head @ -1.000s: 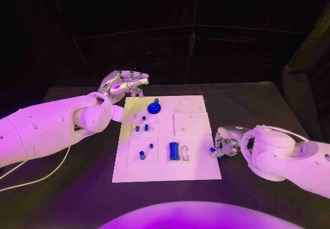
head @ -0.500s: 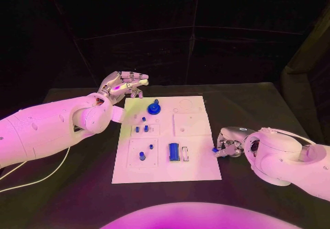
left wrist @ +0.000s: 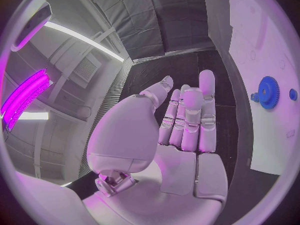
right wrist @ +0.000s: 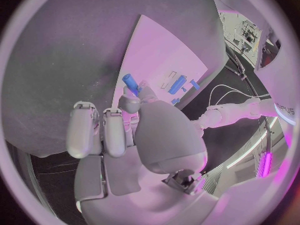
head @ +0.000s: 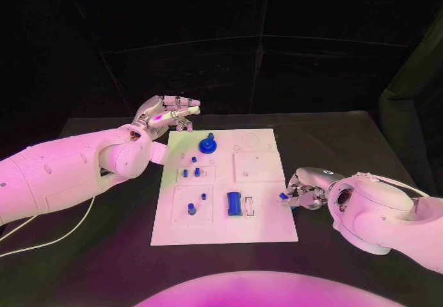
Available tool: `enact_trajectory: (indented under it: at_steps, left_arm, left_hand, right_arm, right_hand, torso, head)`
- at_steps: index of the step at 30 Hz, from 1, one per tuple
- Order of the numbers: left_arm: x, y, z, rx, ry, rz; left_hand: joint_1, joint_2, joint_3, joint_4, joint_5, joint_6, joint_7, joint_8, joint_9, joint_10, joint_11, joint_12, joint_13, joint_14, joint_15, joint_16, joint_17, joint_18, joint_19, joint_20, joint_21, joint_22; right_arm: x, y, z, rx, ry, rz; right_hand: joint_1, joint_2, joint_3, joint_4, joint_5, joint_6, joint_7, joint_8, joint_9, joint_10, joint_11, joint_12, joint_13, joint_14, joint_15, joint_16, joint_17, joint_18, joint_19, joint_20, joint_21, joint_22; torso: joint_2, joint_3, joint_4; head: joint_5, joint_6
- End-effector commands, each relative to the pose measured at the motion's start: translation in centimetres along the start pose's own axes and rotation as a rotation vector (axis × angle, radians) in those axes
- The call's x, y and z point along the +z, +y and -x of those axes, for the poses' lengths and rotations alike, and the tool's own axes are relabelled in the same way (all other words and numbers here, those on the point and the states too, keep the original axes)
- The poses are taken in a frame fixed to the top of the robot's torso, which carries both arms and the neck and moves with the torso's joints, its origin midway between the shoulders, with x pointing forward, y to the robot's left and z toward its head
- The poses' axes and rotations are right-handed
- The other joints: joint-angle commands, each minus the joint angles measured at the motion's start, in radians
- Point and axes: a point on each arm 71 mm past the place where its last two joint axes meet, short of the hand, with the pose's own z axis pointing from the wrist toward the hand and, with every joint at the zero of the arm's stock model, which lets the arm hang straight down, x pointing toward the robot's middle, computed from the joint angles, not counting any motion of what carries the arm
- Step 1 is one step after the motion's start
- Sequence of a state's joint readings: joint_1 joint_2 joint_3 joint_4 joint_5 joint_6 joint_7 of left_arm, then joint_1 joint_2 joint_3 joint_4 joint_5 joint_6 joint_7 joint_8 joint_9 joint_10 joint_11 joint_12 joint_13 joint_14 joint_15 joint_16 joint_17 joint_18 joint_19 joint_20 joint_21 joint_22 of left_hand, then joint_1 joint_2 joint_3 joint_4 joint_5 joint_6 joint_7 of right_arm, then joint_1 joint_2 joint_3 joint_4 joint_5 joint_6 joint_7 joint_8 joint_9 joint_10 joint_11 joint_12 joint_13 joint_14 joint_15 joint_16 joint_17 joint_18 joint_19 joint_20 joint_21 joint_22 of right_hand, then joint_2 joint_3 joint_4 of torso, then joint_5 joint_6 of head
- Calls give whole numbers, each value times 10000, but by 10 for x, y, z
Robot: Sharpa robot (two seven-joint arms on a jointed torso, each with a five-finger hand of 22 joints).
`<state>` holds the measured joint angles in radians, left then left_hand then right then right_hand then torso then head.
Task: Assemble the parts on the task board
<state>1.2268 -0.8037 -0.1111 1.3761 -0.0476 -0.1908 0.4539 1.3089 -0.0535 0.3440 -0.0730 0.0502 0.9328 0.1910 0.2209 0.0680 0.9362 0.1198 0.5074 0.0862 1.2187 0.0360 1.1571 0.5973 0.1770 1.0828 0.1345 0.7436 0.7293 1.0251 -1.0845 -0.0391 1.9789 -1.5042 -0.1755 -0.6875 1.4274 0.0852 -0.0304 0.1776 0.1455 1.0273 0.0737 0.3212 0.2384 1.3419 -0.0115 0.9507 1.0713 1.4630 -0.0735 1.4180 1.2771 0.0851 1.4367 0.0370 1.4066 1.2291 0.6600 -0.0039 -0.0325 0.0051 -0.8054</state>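
right hand [head: 303, 194] sits at right edge of task board [head: 263, 227], pinching small blue peg [right wrist: 130, 83] in fingertips. left hand [head: 166, 112] hovers off board's far left corner, fingers loosely spread, holding nothing. blue gear [head: 208, 145] stands on board nearby

Bare black worktop [head: 342, 137] beyond and beside the right hand's fingers [head: 297, 194], open to passage. Past the left hand's fingers [head: 177, 109], open worktop too. Between both, task board [head: 225, 187] studded with a blue gear [head: 208, 145] and upright blue pegs [head: 191, 207].
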Motion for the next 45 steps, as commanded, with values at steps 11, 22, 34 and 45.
enact_trajectory:
  at_steps: [11,22,34,45]
  left_arm:
    - [0,-1,-3,-89,141,-37]
    - [1,-1,-3,-97,160,-37]
    - [1,-1,-4,-103,174,-33]
    - [1,-1,-4,-111,191,-24]
  left_hand:
    - [-51,17,16,37,32,-25,12,33,9,-48,-7,48,14,-55,12,20,6,67,-6,54,-50,-17]
    - [-51,17,16,37,32,-25,12,33,9,-48,-7,48,14,-55,12,20,6,67,-6,54,-50,-17]
    - [-51,17,16,37,32,-25,12,33,9,-48,-7,48,14,-55,12,20,6,67,-6,54,-50,-17]
    - [-51,17,16,37,32,-25,12,33,9,-48,-7,48,14,-55,12,20,6,67,-6,54,-50,-17]
  right_arm:
    - [13,33,-7,1627,366,665]
    - [24,51,-16,1859,1202,776]
    - [30,61,-19,1857,1345,834]
    - [34,65,-21,1499,1503,791]
  right_hand:
    - [-1165,-629,-194,689,1043,322,-18,-117,35,208,44,115,167,572,-12,47,103,-198,54,-16,50,66]
    - [-1235,-610,-287,751,1588,459,-72,-92,86,272,3,199,249,596,-39,111,224,-210,90,-33,88,144]
    - [-1276,-580,-319,784,1610,552,-102,-59,114,300,-19,219,267,602,-54,130,260,-207,89,-45,84,136]
    - [-1459,-508,-450,933,1609,721,-163,-8,180,382,-67,311,355,618,-92,183,364,-212,103,-77,96,165]
  torso:
    - [12,-2,2]
    - [5,3,-9]
    - [3,4,-15]
    - [13,9,-15]
  head:
    - [60,0]
    - [98,-26]
    - [114,-38]
    - [117,-74]
